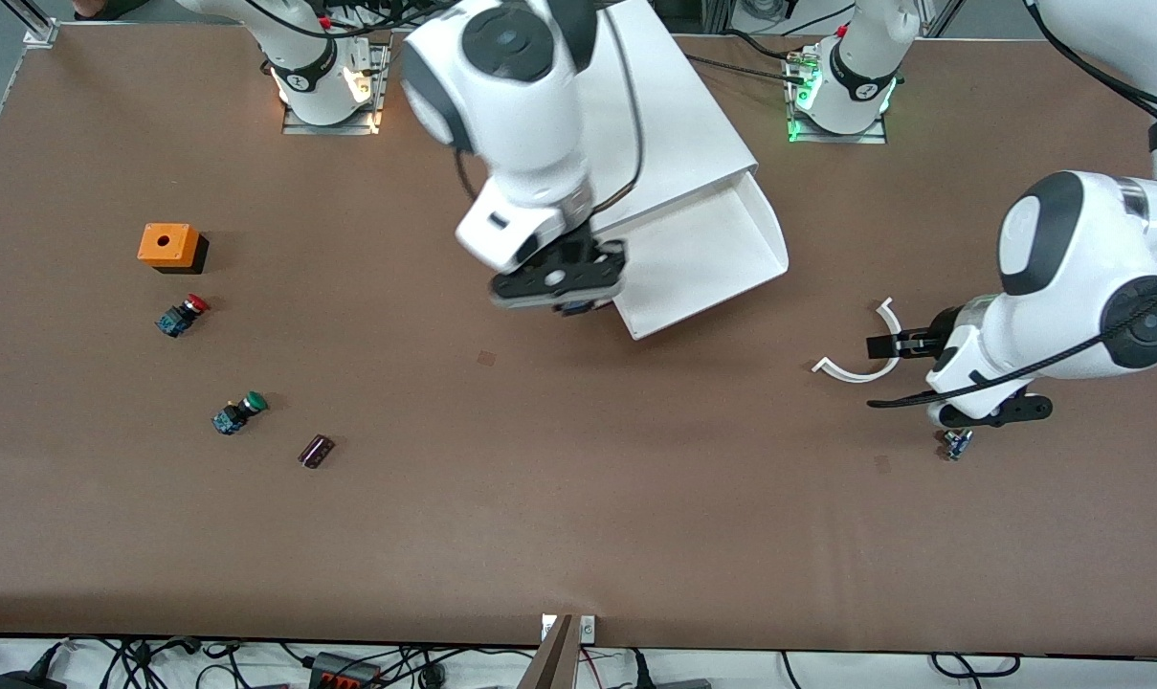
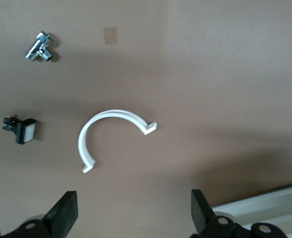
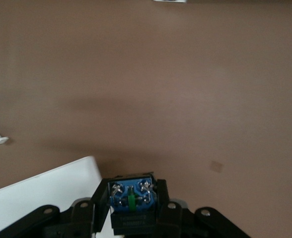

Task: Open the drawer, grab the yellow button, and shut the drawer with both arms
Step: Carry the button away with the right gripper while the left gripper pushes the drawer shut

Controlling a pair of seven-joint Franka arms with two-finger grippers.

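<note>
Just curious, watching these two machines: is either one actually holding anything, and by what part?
The right claw grips a button by the sides of its blue body, over the open drawer's edge. The left claw is open, empty, above a white clip.

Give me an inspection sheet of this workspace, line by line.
Surface: brown table.
Job's things: drawer pulled open; button in the right hand, blue body showing, cap hidden.
Clutter: orange box, red-capped button, green-capped button and dark cylinder toward the right arm's end; white curved clip, metal fitting and small switch toward the left arm's end.
Grippers: right hand shut on the button, beside the drawer; left hand open over the clip.
Cables: bundle along the table's near edge.
Surroundings: grey floor beyond the table.
</note>
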